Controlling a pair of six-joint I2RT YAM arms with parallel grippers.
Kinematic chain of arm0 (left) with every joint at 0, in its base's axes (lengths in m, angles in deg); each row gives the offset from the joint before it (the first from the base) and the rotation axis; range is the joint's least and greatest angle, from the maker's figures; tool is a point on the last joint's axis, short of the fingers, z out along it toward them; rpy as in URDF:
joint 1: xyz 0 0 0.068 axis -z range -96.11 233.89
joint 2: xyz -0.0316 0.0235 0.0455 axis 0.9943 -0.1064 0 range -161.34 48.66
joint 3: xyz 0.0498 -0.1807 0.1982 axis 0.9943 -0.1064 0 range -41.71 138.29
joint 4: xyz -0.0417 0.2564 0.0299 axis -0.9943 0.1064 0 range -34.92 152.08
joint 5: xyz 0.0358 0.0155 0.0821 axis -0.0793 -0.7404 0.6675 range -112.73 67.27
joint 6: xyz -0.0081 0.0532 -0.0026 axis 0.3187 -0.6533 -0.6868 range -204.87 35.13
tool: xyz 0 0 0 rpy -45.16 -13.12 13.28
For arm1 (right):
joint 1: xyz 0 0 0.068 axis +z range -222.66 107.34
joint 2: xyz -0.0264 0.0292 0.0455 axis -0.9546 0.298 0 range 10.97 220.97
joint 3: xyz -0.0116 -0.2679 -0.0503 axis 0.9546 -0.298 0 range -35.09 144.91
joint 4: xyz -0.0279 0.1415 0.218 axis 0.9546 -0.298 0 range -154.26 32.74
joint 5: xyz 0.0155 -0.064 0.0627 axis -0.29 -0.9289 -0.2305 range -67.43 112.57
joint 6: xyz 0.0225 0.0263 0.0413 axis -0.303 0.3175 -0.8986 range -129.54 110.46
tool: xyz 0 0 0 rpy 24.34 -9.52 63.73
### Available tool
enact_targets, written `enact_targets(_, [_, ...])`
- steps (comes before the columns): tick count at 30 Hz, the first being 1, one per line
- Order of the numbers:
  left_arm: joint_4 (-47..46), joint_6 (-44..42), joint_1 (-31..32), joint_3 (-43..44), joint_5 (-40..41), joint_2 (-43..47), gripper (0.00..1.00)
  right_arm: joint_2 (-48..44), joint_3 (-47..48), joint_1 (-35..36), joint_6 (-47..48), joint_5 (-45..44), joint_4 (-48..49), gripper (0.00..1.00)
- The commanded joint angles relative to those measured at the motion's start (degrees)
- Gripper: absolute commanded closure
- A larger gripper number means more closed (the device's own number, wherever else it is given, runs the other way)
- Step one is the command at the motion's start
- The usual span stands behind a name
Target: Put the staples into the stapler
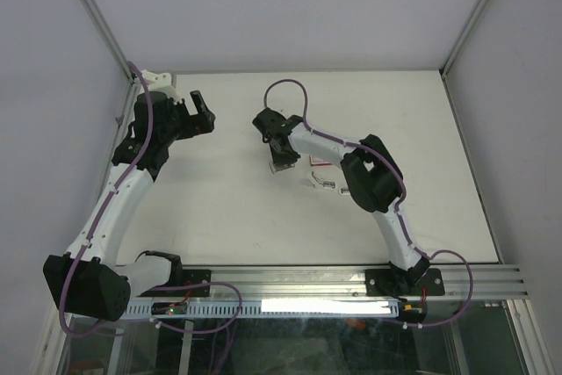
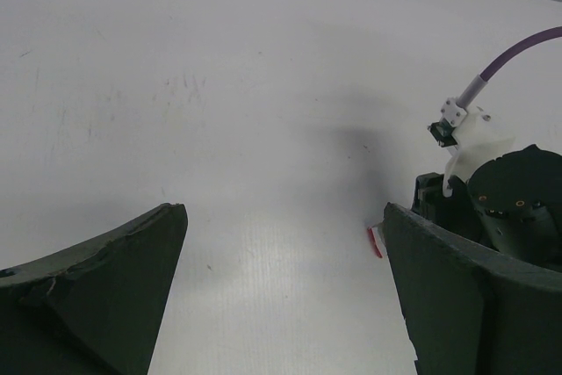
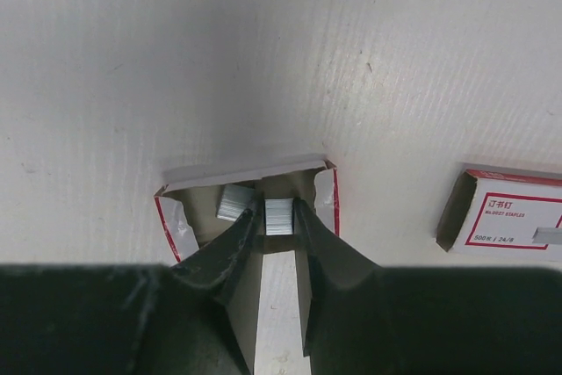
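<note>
— Where are our staples [image 3: 277, 215]?
— One short silvery strip sits inside the opened tray [image 3: 237, 173]. The right arm's fingers [image 3: 304, 227] reach down into the tray and pinch that strip from both sides.
— Do we see more in there?
— Yes, a second strip [image 3: 234, 202], just beside the pinched one and close by the other fingertip. The tray's red-edged flaps [image 3: 176, 221] stand open on either side of our fingers.
— And the sleeve?
— The red-and-white sleeve [image 3: 509, 221] lies flat on the tabletop [image 3: 395, 59]. In the wrist view it is to the right of the tray and apart from it.
— The stapler?
— From above we only make out a small pale thing [image 1: 322, 183] on the tabletop just beside the right forearm [image 1: 329, 148]. It is too small for us to tell what it is.
— Our left side?
— The left arm's fingers [image 1: 202, 113] are spread wide. They hang over the tabletop, well apart from the tray and to its left in the top view.
</note>
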Motion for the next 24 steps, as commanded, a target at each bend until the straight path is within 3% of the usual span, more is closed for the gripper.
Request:
enact_targets(1, [-2.0, -1.2, -0.2, -0.4, 1.1, 1.9, 0.01, 0.7, 2.9, 0.8, -1.2, -2.5, -0.1, 0.79])
enact_targets(7, [-2.1, -1.2, -0.2, -0.5, 1.0, 1.9, 0.01, -1.3, 3.1, 1.0, -0.3, -2.3, 0.4, 0.86])
enact_targets(17, [-3.1, -0.9, -0.2, -1.3, -1.2, 1.4, 0.01, -15.9, -0.9, 0.7, 5.9, 4.0, 4.3, 0.86])
enact_targets(24, [-3.8, -1.0, -0.1, -2.0, -3.6, 0.5, 0.01, -30.6, -15.3, 0.1, 10.6, 11.2, 5.6, 0.86])
